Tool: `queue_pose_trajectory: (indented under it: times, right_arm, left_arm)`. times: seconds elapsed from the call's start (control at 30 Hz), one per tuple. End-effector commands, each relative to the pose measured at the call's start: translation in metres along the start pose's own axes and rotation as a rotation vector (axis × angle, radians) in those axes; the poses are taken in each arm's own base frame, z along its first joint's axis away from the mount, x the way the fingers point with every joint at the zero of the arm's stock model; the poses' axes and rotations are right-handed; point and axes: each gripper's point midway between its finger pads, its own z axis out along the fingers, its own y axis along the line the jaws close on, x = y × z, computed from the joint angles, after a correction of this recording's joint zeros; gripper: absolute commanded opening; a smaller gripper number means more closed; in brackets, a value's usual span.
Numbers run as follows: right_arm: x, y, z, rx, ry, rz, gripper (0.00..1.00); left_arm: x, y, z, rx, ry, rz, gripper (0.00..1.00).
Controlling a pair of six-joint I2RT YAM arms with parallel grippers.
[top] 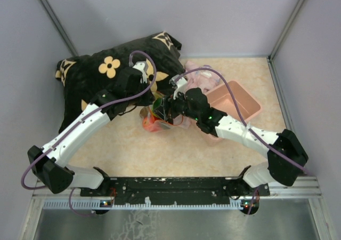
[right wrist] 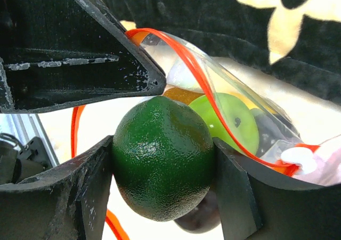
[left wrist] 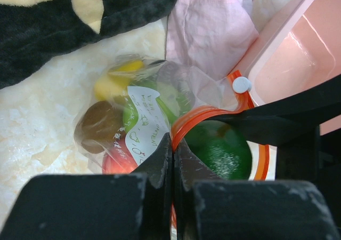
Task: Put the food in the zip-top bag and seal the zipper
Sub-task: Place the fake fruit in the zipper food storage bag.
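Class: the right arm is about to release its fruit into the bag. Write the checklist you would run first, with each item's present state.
1. Right claw grips the dark green glossy round toy fruit on both sides: ok.
2. Left claw is shut on the orange-red zipper strip of the crinkly clear plastic bag: ok.
3. The strip loops around the held fruit, so the mouth is open: ok.
4. Lime green glossy toy fruit and dark brown toy fruit are already inside the bag: ok.
5. Room below the held fruit: cannot tell.
6. Zipper sealed: not ok.
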Motion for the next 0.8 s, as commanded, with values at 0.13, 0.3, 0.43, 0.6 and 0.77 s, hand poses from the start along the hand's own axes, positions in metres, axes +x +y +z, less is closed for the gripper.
queue_pose_trajectory:
  times: [0.13,0.3,0.43,0.6,0.77]
  right_arm:
    - [-0.017,0.023,0.006,-0.091,-0.021,-0.018,0.67]
    - [-0.017,0.022,0.003,-0.074,0.010,-0.011,0.79]
    - [-0.032,0.026,-0.008,-0.065,0.002,-0.025,0.87]
    - [-0.042,0.023,-0.025,-0.014,0.025,-0.051,0.87]
    - [-0.034,-0.012,-0.049,0.192,0.080,-0.054,0.84]
  left_arm:
    - [-0.010,-0.003,-0.007,0.028,-0.059,-0.027,0.00]
    - [-0.007,0.002,-0.006,0.005,-0.062,-0.028,0.00]
    - [-0.006,0.008,-0.008,-0.017,-0.071,-0.028,0.00]
    - [-0.003,0.010,-0.007,-0.027,-0.066,-0.030,0.00]
    - [-0.002,0.013,-0.007,-0.033,-0.069,-0.032,0.00]
